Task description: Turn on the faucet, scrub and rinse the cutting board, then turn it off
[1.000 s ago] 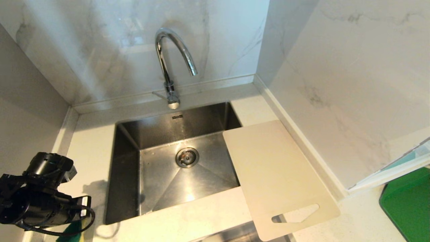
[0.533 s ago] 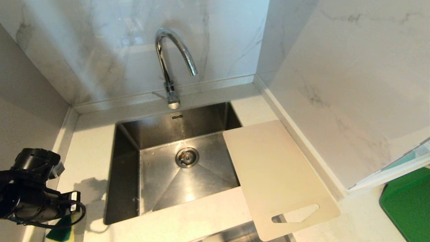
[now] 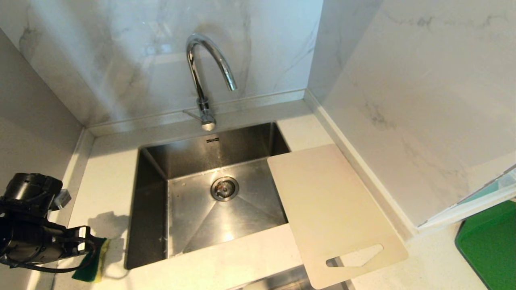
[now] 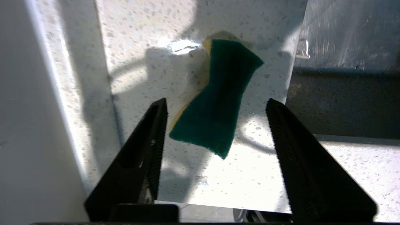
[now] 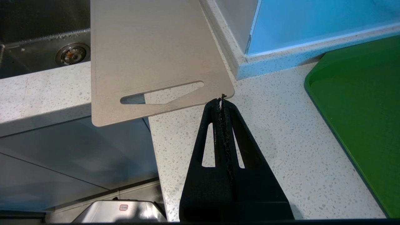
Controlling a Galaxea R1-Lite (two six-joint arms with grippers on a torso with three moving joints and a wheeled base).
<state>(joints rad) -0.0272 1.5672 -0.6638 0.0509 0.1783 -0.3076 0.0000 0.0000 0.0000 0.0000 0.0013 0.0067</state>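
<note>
The chrome faucet (image 3: 205,72) stands behind the sink, and no water shows at its spout. The pale beige cutting board (image 3: 330,209) lies flat on the counter to the sink's right, one edge over the basin and its handle slot at the near end (image 5: 150,56). My left gripper (image 3: 86,243) is open at the near left of the sink. A green and yellow sponge (image 4: 225,78) lies loose on the counter just beyond its spread fingers (image 4: 216,100). My right gripper (image 5: 222,98) is shut on nothing, beside the board's near corner.
The steel sink (image 3: 153,209) has a drain in the middle of its floor. A dark green mat (image 3: 492,245) lies at the far right of the counter. Marble walls close in behind and on both sides. The counter's front edge runs below the board.
My left gripper has opened and let go of the sponge, which now lies on the counter. The left arm has drawn back toward the left wall. The right arm has not moved.
</note>
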